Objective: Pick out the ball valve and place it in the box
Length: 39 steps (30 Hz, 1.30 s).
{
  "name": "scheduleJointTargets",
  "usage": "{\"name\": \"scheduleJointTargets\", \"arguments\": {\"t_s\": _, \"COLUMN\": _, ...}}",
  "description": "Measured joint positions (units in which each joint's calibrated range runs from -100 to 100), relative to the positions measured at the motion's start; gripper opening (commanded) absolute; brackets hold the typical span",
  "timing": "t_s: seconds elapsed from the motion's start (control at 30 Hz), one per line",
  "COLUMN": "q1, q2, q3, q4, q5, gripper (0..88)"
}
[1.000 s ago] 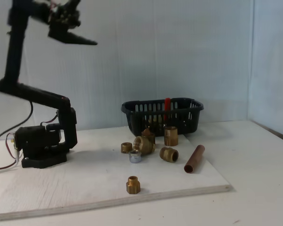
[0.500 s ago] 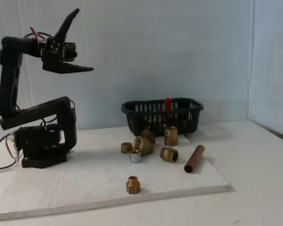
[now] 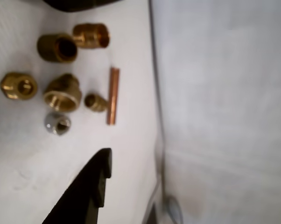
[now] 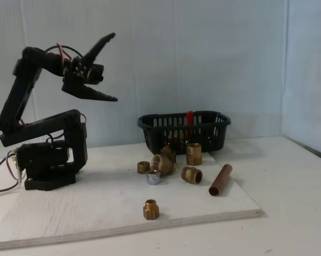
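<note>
Box [image 4: 184, 129]: black slotted basket at the rear of the white board [image 4: 70, 213]. Contents: ball valve [image 4: 190, 122], red lever upright inside. Gripper [image 4: 113, 66]: raised at left, jaws spread wide, empty. Brass fittings [image 4: 163, 164] and copper pipe [image 4: 220, 180] lie in front of it.

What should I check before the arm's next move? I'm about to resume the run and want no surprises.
1. Gripper open and empty: ok, the jaws are spread wide with nothing between them.
2. Gripper clear of the parts: ok, it hangs high, above and left of them in the fixed view.
3. Ball valve located: ok, its red lever stands upright at the box.
4. Valve inside or in front of the box: cannot tell.
5. Room around the valve: not ok, brass fittings crowd just before the box.
6. Copper pipe out of the way: ok, it lies apart to the right.
</note>
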Motion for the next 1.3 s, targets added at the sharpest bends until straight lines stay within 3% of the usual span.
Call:
{"name": "scheduleJointTargets", "arguments": {"t_s": 0.67, "q1": 0.0, "q2": 0.3, "q3": 37.7, "q4": -32.6, "q5": 0.0, "gripper": 67.4}}
{"name": "scheduleJointTargets", "arguments": {"t_s": 1.13, "q1": 0.0, "q2": 0.4, "q3": 46.7, "q4": -35.9, "q5": 4.3, "gripper": 67.2}}
{"name": "scheduleJointTargets", "arguments": {"t_s": 1.2, "q1": 0.0, "q2": 0.4, "q3": 46.7, "q4": -35.9, "q5": 4.3, "gripper": 65.1}}
{"name": "scheduleJointTargets", "arguments": {"t_s": 1.3, "q1": 0.0, "q2": 0.4, "q3": 46.7, "q4": -35.9, "q5": 4.3, "gripper": 53.7}}
